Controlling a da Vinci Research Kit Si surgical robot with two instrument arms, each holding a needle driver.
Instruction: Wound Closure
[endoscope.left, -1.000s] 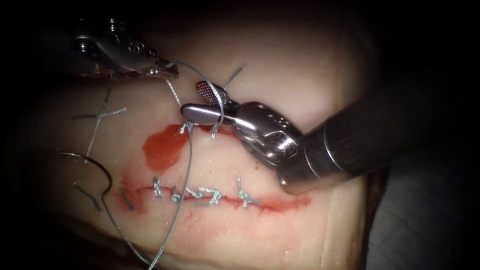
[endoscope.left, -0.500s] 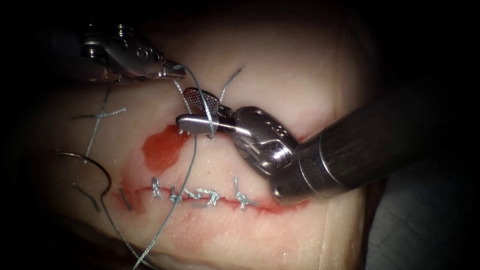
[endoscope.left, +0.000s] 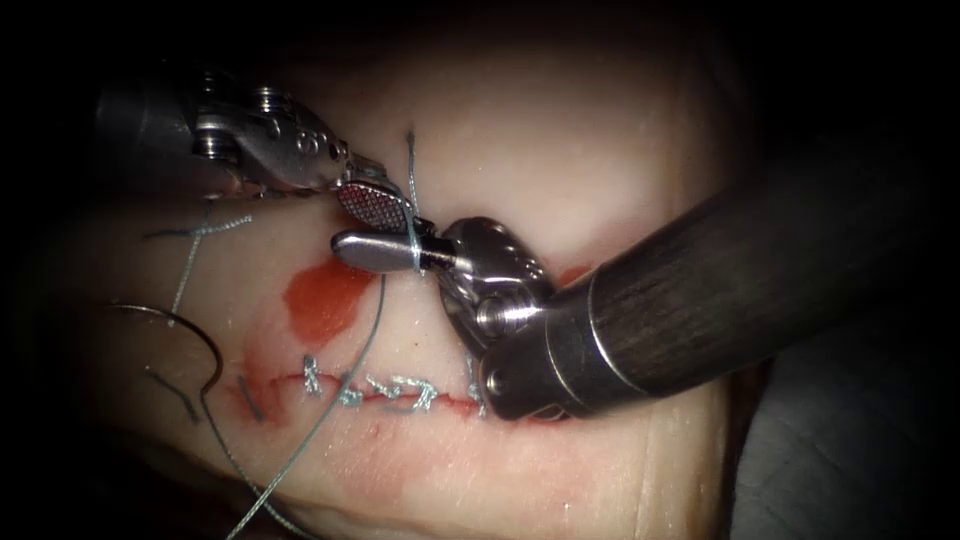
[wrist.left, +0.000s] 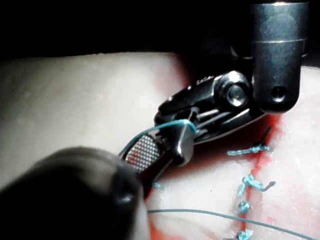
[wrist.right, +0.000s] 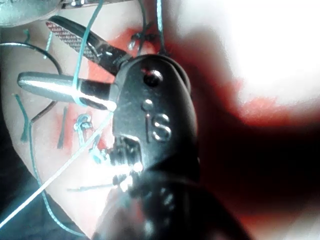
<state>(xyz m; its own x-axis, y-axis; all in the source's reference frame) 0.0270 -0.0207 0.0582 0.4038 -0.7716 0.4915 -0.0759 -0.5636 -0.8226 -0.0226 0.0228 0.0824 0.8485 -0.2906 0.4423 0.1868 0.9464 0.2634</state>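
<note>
The right tool (endoscope.left: 372, 226) has shifted toward nine o'clock, jaws apart, thread (endoscope.left: 411, 232) looped over its lower jaw. The left tool (endoscope.left: 352, 172) grips thread. The needle (endoscope.left: 196, 338) lies free on the tissue (endoscope.left: 560, 150), at nine o'clock from the cut (endoscope.left: 390, 392).

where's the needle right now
In the endoscope view the thin curved metal needle lies free on the pale pork tissue, left of the stitched cut's left end, with its grey thread trailing away; neither pincer holds it.
</note>
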